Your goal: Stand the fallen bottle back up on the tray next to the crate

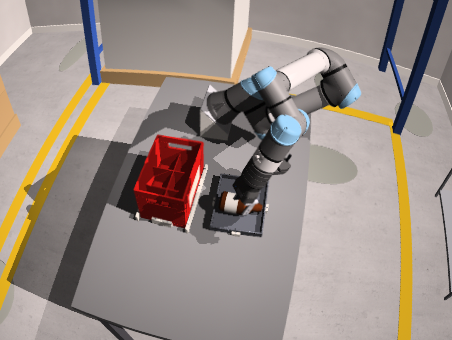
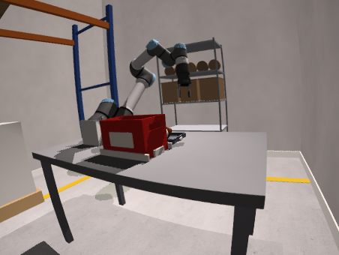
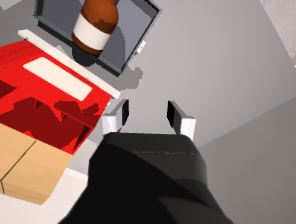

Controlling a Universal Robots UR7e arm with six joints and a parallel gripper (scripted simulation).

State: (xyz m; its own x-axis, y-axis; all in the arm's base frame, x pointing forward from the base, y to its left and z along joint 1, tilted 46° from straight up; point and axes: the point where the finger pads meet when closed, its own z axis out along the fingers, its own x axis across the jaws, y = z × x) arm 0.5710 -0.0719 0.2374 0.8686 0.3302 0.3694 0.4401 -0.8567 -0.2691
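Observation:
A brown bottle [image 1: 234, 203] with a white label lies on its side in the dark tray [image 1: 236, 215], just right of the red crate [image 1: 171, 181]. In the wrist view the bottle [image 3: 95, 26] lies in the tray at the top left, with the crate [image 3: 47, 102] at the left. My gripper [image 3: 148, 108] is open and empty. It hangs high above the tray, as the side view shows [image 2: 184, 91]. From the side the tray [image 2: 176, 137] is mostly hidden behind the crate [image 2: 133, 134].
The crate stands on a pale base plate [image 1: 162, 219] near the table's middle. A metal shelf with cardboard boxes [image 2: 195, 88] stands behind the table. Blue rack posts [image 2: 76, 71] stand at the back left. The arm's base [image 2: 90, 131] sits at the table's far end.

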